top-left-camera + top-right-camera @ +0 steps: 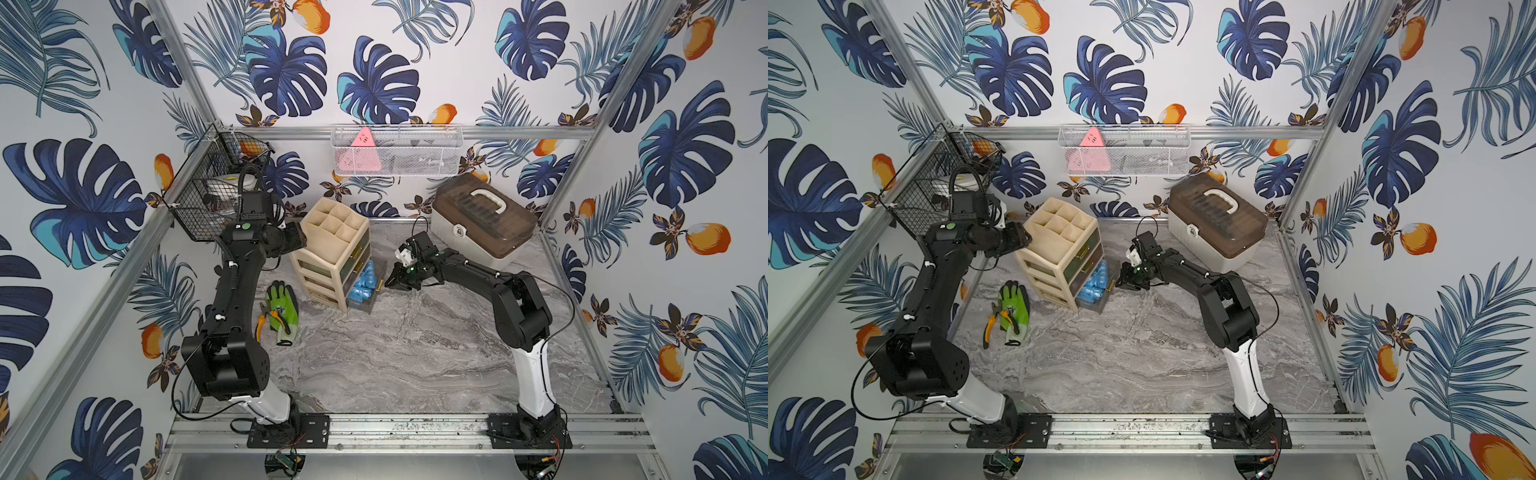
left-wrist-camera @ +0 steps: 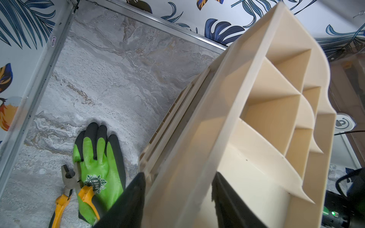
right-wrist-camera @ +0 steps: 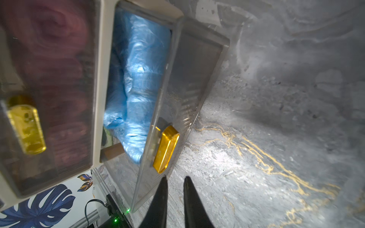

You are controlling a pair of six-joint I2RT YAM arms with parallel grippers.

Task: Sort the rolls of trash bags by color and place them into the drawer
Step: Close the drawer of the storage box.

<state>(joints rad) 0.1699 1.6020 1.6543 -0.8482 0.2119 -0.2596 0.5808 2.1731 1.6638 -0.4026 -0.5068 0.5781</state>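
Risk: drawer (image 3: 189, 79) jams askew if shoved off-centre. Blue rolls (image 3: 136, 83) lie in that open bottom drawer, jutting toward 4 o'clock from organizer (image 2: 197, 128). Right pincer (image 3: 175, 180), narrowly gapped and empty, hovers at its 3 o'clock beside gold handle (image 3: 166, 149). Left pincer (image 2: 178, 174) straddles organizer rim.

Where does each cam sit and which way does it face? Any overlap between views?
Top view: high above the arm bases, looking down at the grey marble tabletop; both arms, left gripper, right gripper show.
Top view: alongside, same aim, same tabletop.
Left wrist: on left arm, facing the cream plastic drawer organizer and green work glove; black fingers show.
Right wrist: on right arm, facing the clear open drawer of light blue rolls; fingertips show.
Shared: organizer in all four.
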